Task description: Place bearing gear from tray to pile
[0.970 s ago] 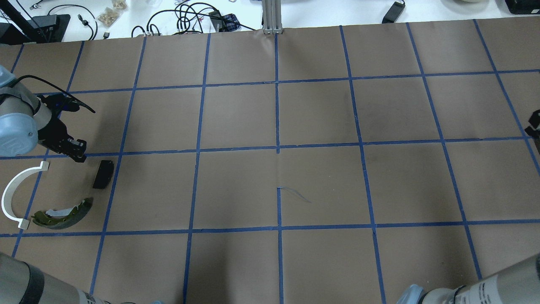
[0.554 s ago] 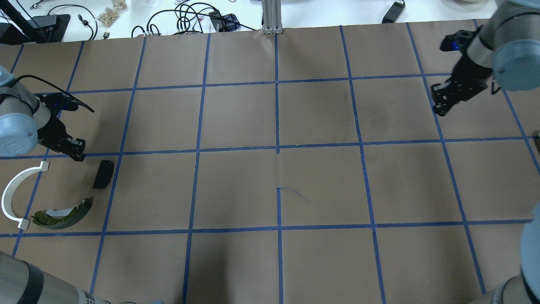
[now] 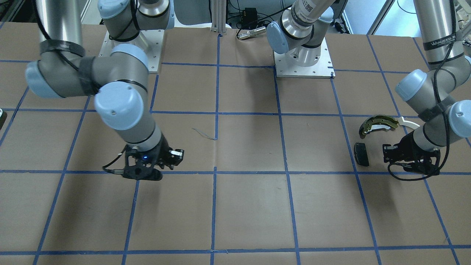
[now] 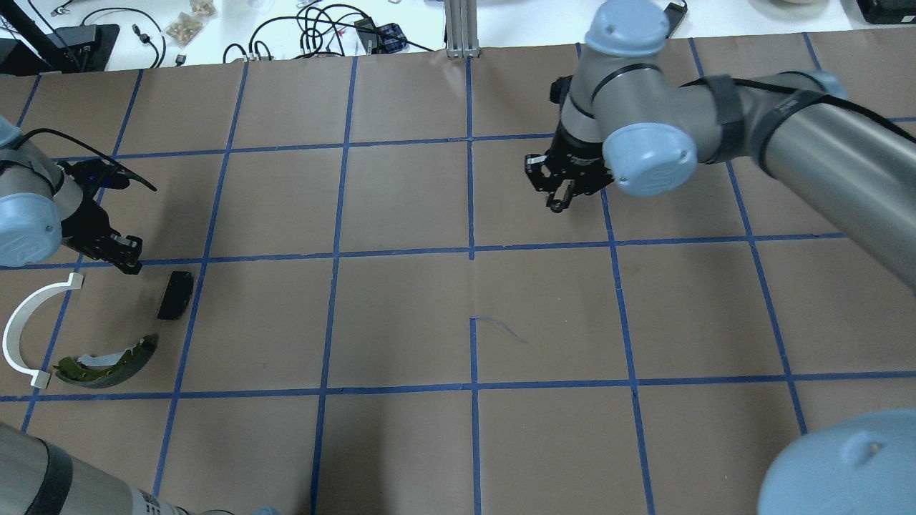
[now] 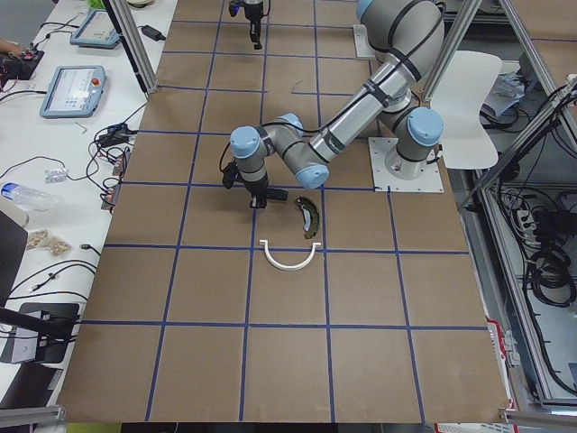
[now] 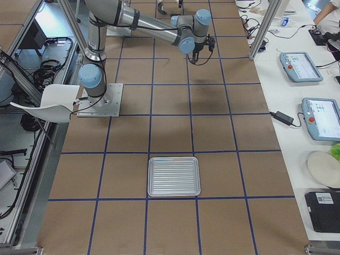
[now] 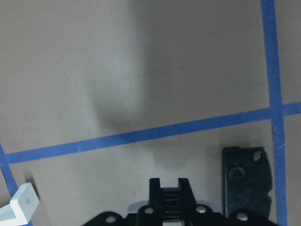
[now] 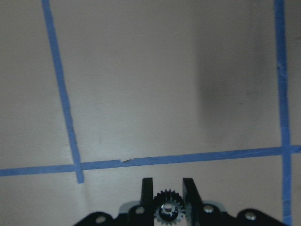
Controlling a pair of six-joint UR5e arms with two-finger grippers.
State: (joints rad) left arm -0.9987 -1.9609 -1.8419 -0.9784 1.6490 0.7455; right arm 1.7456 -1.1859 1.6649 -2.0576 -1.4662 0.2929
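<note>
My right gripper (image 4: 558,204) is shut on a small black bearing gear (image 8: 168,207) with a silver centre and holds it above the paper right of the table's middle; it also shows in the front view (image 3: 176,155). The pile lies at the table's left: an olive-gold brake shoe (image 4: 107,361), a white plastic arc (image 4: 21,325) and a black rectangular pad (image 4: 175,295). My left gripper (image 4: 130,266) hovers just beyond the pad (image 7: 247,181), fingers (image 7: 155,188) close together, shut. The silver ribbed tray (image 6: 173,176) stands far off at the right end.
Brown paper with a blue tape grid (image 4: 471,250) covers the table. Cables and small items (image 4: 322,28) lie on the white bench beyond the far edge. The right arm's elbow (image 4: 647,157) reaches over the far right squares.
The right arm has swept in from the right edge leftward to the table's middle. The left gripper has stayed almost still by the pile.
</note>
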